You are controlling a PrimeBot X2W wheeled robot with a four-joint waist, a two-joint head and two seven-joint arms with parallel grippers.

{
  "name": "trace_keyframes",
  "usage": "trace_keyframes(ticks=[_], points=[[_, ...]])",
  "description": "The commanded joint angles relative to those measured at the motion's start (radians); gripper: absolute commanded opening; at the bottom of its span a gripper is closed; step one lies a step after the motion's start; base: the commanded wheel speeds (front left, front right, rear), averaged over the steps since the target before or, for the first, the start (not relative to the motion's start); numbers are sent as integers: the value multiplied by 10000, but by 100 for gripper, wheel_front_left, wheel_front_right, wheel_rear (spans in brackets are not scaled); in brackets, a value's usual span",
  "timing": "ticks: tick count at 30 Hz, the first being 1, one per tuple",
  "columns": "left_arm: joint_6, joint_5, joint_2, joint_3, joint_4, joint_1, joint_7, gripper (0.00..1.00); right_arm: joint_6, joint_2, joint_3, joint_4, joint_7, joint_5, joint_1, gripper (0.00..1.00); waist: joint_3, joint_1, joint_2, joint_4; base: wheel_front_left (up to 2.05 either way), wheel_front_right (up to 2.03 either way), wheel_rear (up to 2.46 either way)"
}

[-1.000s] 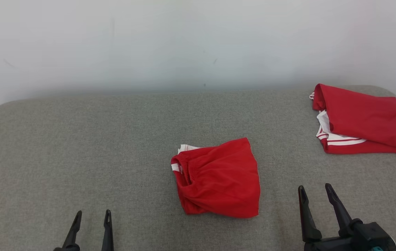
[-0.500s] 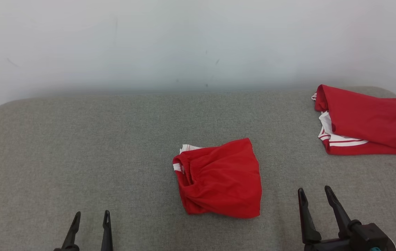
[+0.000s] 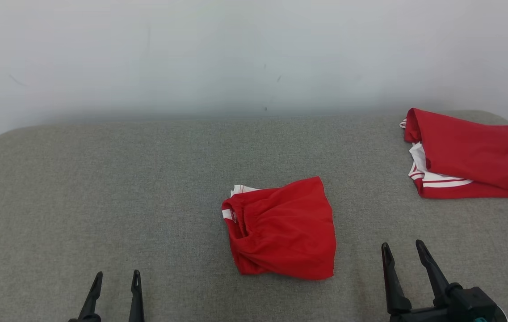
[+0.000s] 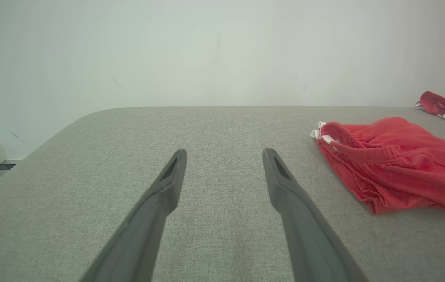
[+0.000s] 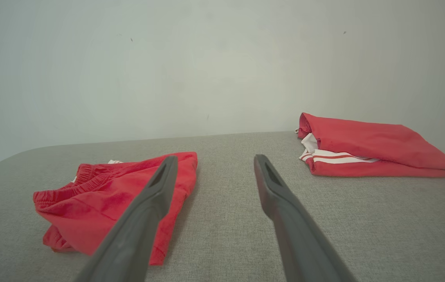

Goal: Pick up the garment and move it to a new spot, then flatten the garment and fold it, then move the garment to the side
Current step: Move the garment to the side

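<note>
Head view: the left tool (image 3: pixel 117 273) and right tool (image 3: pixel 402 244) hang wide open and empty above the grey bench (image 3: pixel 102 179). The crumpled red garment (image 3: pixel 285 230) lies between them, slightly ahead. A second garment (image 3: pixel 468 152), folded, sits well beyond the right tool.

Left wrist view: the garment (image 4: pixel 394 164) lies ahead and right of the left tool, apart from it.

Right wrist view: the garment (image 5: pixel 101 203) lies ahead-left of the right tool, and the second garment (image 5: pixel 363 145) ahead-right.
</note>
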Motion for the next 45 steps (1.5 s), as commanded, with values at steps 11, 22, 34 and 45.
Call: trace_keyframes(ticks=[11, 22, 34, 45], points=[[27, -65, -8, -48, 30, 45, -16, 100, -19, 28, 55, 173, -2, 70, -66, 100, -38, 0, 0, 71, 0, 0, 0], [46, -167, -8, -291, 105, -53, -16, 100, -21, 25, 380, 1225, -1, -272, -1152, 100, -3, 0, 0, 481, 0, 0, 0], [12, -366, -9, -730, 242, -507, -16, 100, -21, -157, -10, 6284, 14, -551, -4657, 100, 570, 0, 0, 1253, 0, 0, 0], [51, -399, -8, -806, 308, -648, -17, 100, -21, -107, -152, 9586, 422, -214, -5957, 100, 741, 0, 0, 1583, 0, 0, 0]])
